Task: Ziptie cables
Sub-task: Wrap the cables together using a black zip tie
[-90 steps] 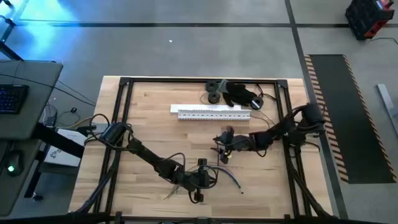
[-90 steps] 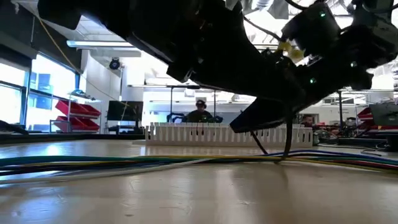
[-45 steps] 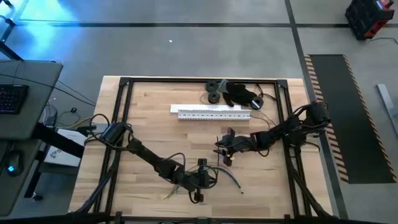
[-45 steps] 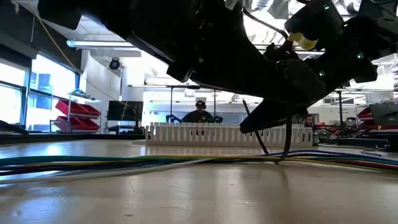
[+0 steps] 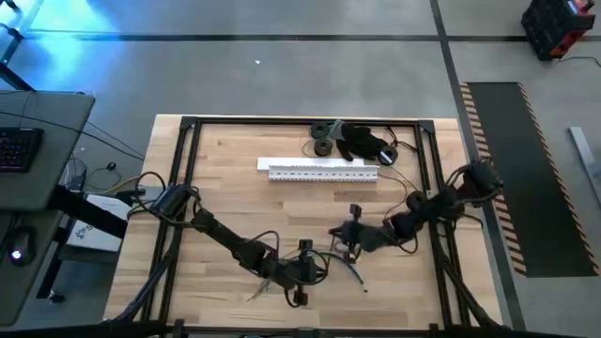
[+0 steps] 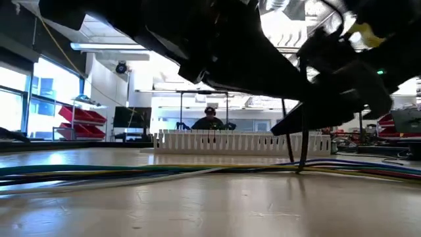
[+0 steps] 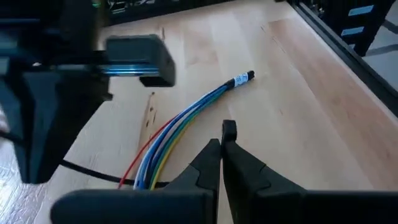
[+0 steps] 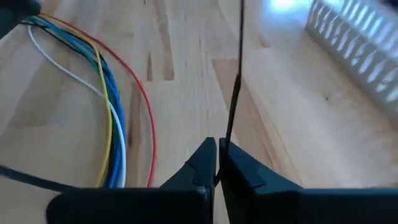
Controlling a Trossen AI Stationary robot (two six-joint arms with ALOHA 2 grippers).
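Cables (image 7: pixel 186 121) fanned lengthwise across table, bundled tip away from left gripper (image 7: pixel 222 152), jaws together. Right gripper (image 8: pixel 217 163) clamped on upright black ziptie (image 8: pixel 235 87).

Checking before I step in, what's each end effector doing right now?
Left end effector: closed over the cables, holding the head end of a black zip tie.
Right end effector: closed on a zip tie.

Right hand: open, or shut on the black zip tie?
Shut on it: in the right wrist view the right hand has its fingertips pressed together with the black zip tie rising between them.
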